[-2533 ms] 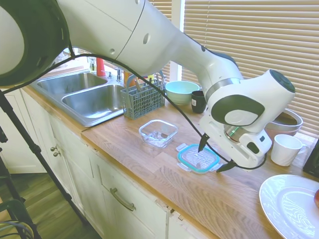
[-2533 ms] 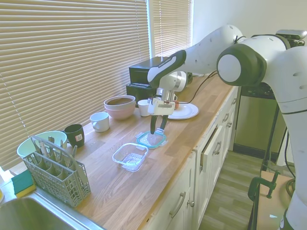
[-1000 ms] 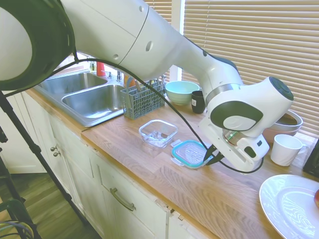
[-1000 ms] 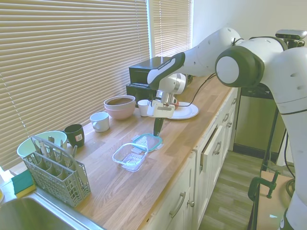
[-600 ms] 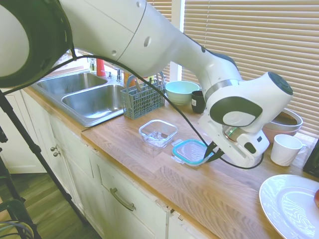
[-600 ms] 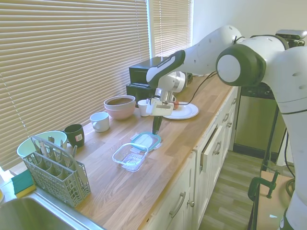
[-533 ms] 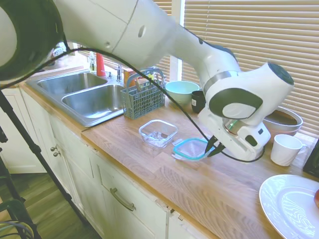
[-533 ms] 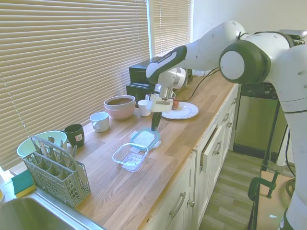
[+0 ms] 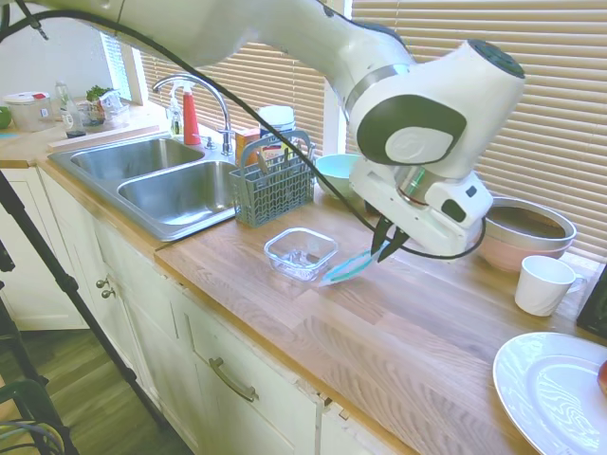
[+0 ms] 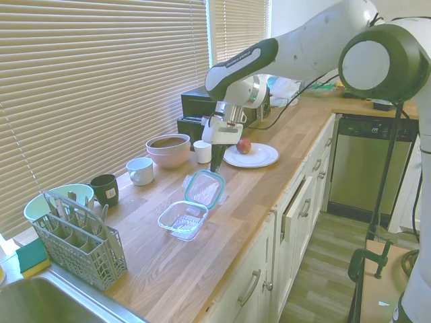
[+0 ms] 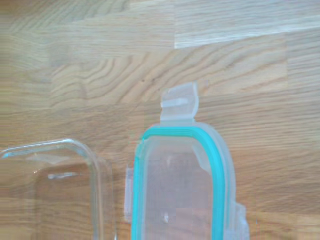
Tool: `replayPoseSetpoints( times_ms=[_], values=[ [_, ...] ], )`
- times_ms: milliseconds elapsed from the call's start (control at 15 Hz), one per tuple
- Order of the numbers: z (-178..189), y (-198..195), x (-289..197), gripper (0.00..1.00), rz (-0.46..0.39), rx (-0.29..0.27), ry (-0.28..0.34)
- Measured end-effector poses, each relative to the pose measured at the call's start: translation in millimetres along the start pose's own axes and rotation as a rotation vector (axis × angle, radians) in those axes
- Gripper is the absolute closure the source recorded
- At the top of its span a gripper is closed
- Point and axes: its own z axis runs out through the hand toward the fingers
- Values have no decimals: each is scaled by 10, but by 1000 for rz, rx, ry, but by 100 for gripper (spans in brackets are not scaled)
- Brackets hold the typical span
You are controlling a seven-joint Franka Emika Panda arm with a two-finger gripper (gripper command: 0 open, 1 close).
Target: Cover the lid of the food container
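1. Below the gripper [image 9: 387, 244], pinched on one edge, the lid [image 9: 347, 267] hangs tilted beside the food container [image 9: 302, 253], likely carried across for covering.
2. Opposite side: lid's low edge just beside the container, above the wooden counter [image 10: 249, 195].
3. Wrist: lid's tab apparently clear of the glass rim.

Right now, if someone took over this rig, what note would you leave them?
Claw: shut on the clear square plastic lid with teal rim, gripped at one edge and tilted above the wooden counter.
Small clear square glass food container: on the counter, open, beside and below the lid.
Done: lid picked up.
Left: carry it over the container, level it, set it down.
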Motion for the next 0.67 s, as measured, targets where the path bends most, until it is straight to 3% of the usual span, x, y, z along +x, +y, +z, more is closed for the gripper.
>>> replayPoseSetpoints(
  times_ms=[667],
  values=[
    [-487,-242,-528,100,-46,-8,62]
  ],
)
